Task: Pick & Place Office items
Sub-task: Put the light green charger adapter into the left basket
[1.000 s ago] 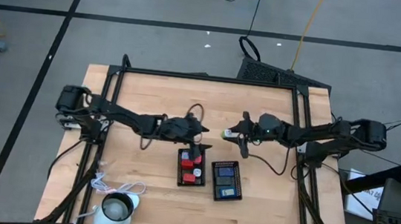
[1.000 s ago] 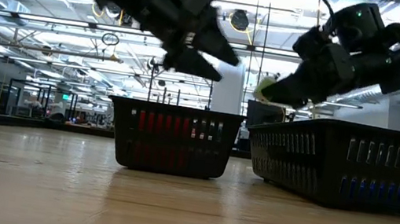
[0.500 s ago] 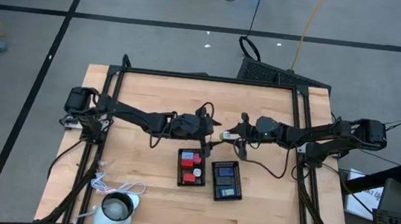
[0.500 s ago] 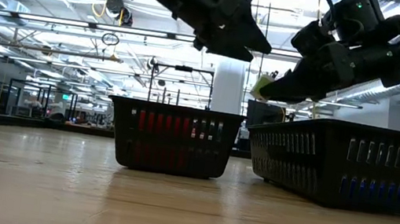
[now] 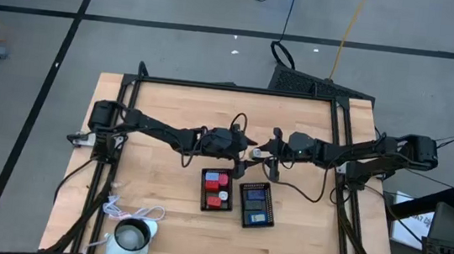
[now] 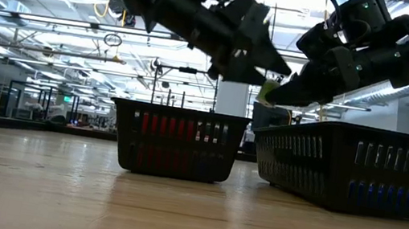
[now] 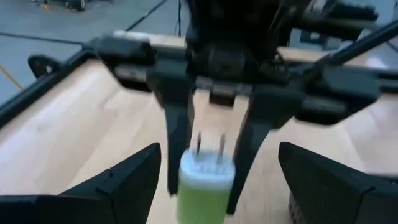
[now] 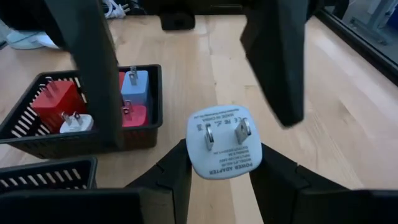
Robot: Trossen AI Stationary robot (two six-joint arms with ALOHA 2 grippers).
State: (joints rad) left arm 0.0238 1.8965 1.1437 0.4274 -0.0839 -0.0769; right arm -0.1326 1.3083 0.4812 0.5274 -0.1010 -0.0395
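A small plug adapter (image 8: 221, 149), white at its two-pronged face and green at the other end (image 7: 199, 199), hangs above the table's middle with my right gripper (image 8: 221, 169) shut on it. My left gripper (image 7: 219, 154) is open, and its fingers (image 8: 87, 62) stand on either side of the adapter without touching it. In the high view the two grippers meet tip to tip, left (image 5: 246, 150) and right (image 5: 263, 154). Nearer the table's front, red, light blue and white adapters lie in one black tray (image 8: 158, 93), and dark blue ones lie in a second (image 5: 257, 205). My right gripper pinches the adapter's two opposite sides (image 8: 198, 167) between its fingers (image 7: 177, 134), near the white pronged end. The fingers come nearly level from the table's right. The adapter is lifted clear, prongs facing back at my right wrist, green end toward my left gripper.
The two trays (image 6: 176, 143) (image 6: 349, 177) stand side by side just nearer than the grippers. A white cup-like thing with a cord (image 5: 132, 237) sits at the near left corner. A black frame (image 5: 239, 89) runs around the wooden table.
My left gripper has travelled toward the table's right edge, from above the red tray toward my right gripper, staying open. Its fingers now straddle the held adapter.
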